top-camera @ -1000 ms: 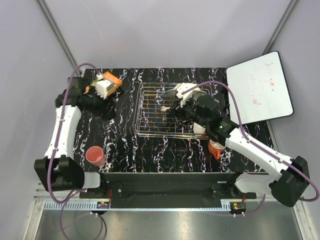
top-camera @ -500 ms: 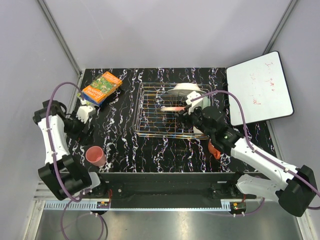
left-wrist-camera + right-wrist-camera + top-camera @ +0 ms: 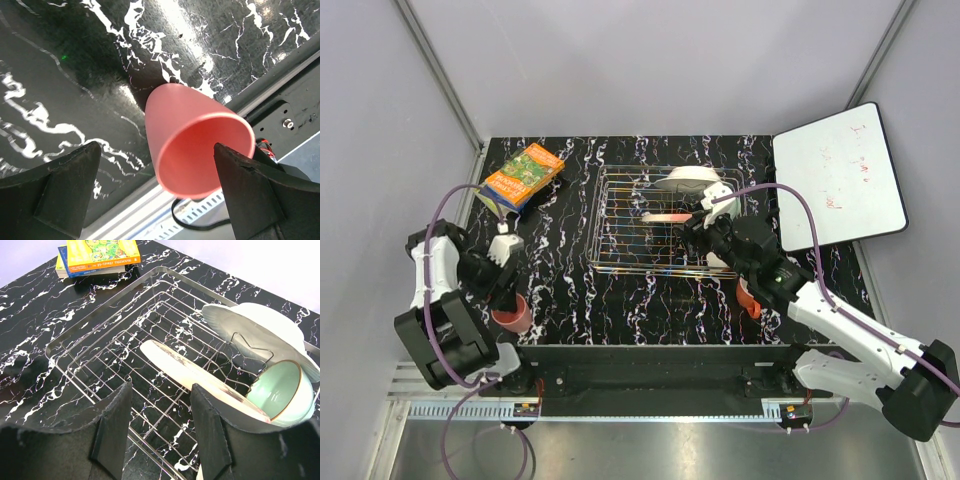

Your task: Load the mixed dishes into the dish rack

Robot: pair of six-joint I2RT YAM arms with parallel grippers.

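Left gripper (image 3: pixel 156 150): jaws fully apart, one finger over the mouth of the pink tumbler (image 3: pixel 197 150), the other outside its wall, and we see no contact. The tumbler stands mouth up at the near left edge of the table (image 3: pixel 570 290). Right gripper (image 3: pixel 160 389): jaws apart and empty, above the near side of the dish rack (image 3: pixel 105 360). In the rack we note the pink-cream plate (image 3: pixel 200 377) leaning, the white plate (image 3: pixel 250 325) and the pale green bowl (image 3: pixel 280 387) on its side. The orange mug (image 3: pixel 751 297) sits on the table, near the rack's near right corner.
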